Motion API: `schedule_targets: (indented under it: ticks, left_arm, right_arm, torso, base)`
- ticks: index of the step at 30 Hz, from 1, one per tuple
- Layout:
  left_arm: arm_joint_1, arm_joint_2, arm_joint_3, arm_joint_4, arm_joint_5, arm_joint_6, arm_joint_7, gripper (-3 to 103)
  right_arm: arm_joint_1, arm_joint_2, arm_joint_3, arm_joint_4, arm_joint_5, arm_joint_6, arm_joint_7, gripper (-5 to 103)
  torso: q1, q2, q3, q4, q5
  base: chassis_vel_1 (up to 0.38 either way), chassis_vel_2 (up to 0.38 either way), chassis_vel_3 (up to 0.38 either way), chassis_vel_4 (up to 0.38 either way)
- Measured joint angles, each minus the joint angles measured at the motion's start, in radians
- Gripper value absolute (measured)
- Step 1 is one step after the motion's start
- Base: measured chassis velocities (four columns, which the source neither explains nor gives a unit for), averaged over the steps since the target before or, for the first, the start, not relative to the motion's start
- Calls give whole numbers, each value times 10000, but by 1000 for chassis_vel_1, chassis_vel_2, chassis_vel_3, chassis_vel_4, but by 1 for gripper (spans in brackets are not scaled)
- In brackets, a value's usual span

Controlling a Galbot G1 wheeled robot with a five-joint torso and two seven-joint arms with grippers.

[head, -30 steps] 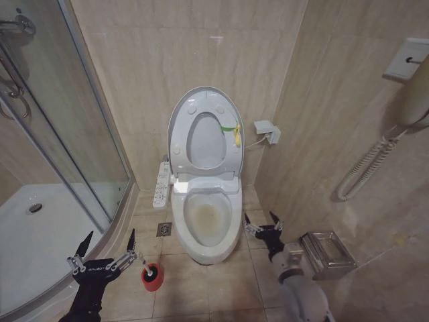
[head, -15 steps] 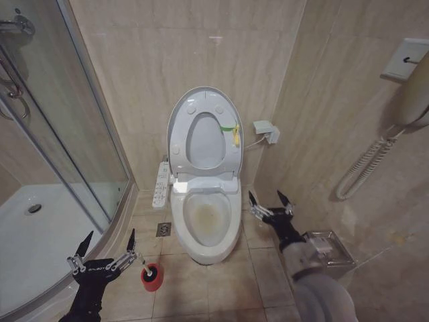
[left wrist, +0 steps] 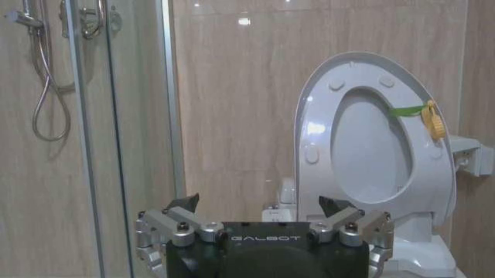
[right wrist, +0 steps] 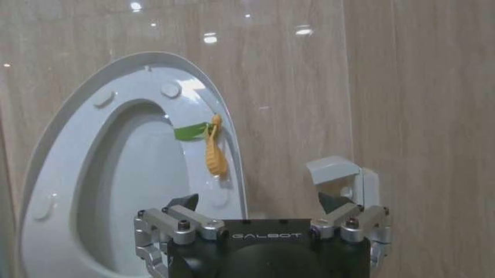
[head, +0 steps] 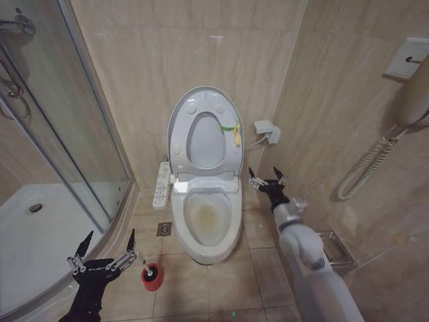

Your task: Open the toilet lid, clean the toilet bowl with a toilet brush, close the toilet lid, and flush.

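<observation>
The toilet lid (head: 204,142) stands upright against the back wall with the ring seat raised against it and a yellow-green tag (head: 234,131) at its right edge. Below it the toilet bowl (head: 206,220) lies uncovered, stained yellowish-brown inside. The toilet brush (head: 151,270) sits white handle up in a red cup on the floor left of the bowl. My left gripper (head: 109,236) hovers open just left of the brush. My right gripper (head: 266,176) is open, raised right of the toilet near hinge height, facing the lid (right wrist: 131,174) and tag (right wrist: 210,145). From the left wrist, the lid (left wrist: 371,145) rises beyond the open left gripper (left wrist: 259,202).
A glass shower enclosure (head: 67,134) with a white tray (head: 40,228) fills the left side. A side control panel (head: 161,184) hangs on the toilet's left. A white wall box (head: 266,129), a coiled cord (head: 365,168) and a metal rack (head: 335,248) crowd the right wall.
My right arm has risen and reached forward, from low beside the bowl up to beside the seat hinge. The left gripper, the brush and the lid have stayed put.
</observation>
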Motion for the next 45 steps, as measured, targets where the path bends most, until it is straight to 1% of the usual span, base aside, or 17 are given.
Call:
schedule_targets:
  ticks: [2, 4, 7, 15, 21, 26, 33, 36, 39, 45]
  left_arm:
    - [0, 0, 0, 0, 0, 0, 0, 100]
    - [0, 0, 0, 0, 0, 0, 1, 100]
    - [0, 0, 0, 0, 0, 0, -1, 100]
    - [0, 0, 0, 0, 0, 0, 0, 100]
    - [0, 0, 0, 0, 0, 0, 0, 100]
    - [0, 0, 0, 0, 0, 0, 1, 100]
    - [0, 0, 0, 0, 0, 0, 0, 100]
    - [0, 0, 0, 0, 0, 0, 1, 100]
    - [0, 0, 0, 0, 0, 0, 0, 100]
    - [0, 0, 0, 0, 0, 0, 1, 100]
  right_arm:
    - [653, -27, -66, -723, -3, 128, -12, 100]
    - [831, -36, -76, -919, -3, 176, -15, 100]
    - [1587, -78, -91, -1727, 6, 430, -31, 100]
    - [2468, -164, -63, -2656, 96, 841, 67, 100]
    - [3219, -375, -23, -3278, 316, 926, 89, 100]
    - [3514, -327, -80, -3608, 326, 1169, 114, 100]
    - [3562, -322, -109, -3650, 325, 1234, 175, 100]
    - [3560, -333, -114, -3643, 326, 1246, 208, 100]
    - [3545, -372, -111, -3640, 324, 1309, 222, 100]
    - [3513, -658, -81, -3781, 322, 1728, 366, 100]
  torso:
    - [0, 0, 0, 0, 0]
    - [0, 0, 0, 1, -1]
    - [0, 0, 0, 1, -1]
    - [0, 0, 0, 1, -1]
    - [0, 0, -1, -1, -2]
    - [0, 1, -1, 2, -2]
    - [-5, 3, -3, -2, -3]
    - [-4, 3, -2, 1, 0]
    - [1, 1, -1, 1, -2]
    - [6, 0, 1, -2, 0]
  base:
    - [0, 0, 0, 0]
    - [0, 0, 0, 0]
    - [0, 0, 0, 0]
    - [0, 0, 0, 0]
    - [0, 0, 0, 0]
    - [0, 0, 0, 0]
    - [-15, 48, 31, -28]
    - [-113, 101, 92, -104]
    - [-154, 134, 145, -145]
    - [-131, 127, 125, -143]
